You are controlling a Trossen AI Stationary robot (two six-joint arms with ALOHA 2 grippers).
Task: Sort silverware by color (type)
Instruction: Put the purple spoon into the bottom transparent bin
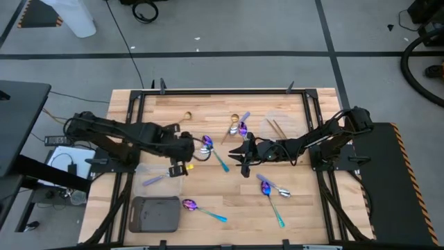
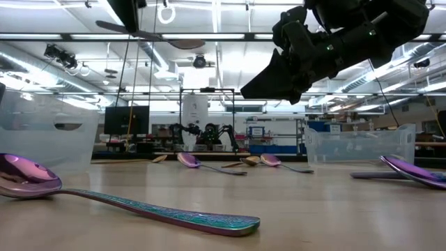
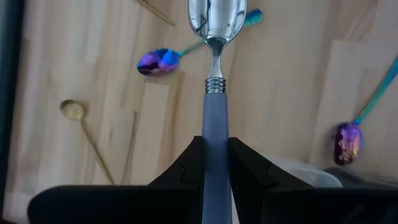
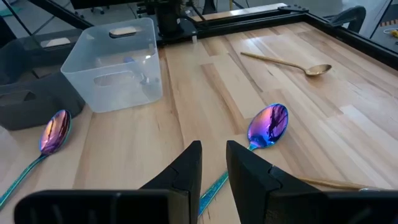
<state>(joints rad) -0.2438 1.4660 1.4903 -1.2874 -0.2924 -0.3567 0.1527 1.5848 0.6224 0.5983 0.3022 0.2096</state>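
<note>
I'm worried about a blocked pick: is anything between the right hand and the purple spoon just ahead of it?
Nothing visible. The right hand hovers over bare wood, and the purple spoon lies just ahead, its teal handle running back toward the fingers. The clear tray stands off to one side.

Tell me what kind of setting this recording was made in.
Most likely a robotics lab or workshop: taped grey floor around a framed wooden table, and in the low view, shelving, monitors and another small robot arm under strip lights.
</note>
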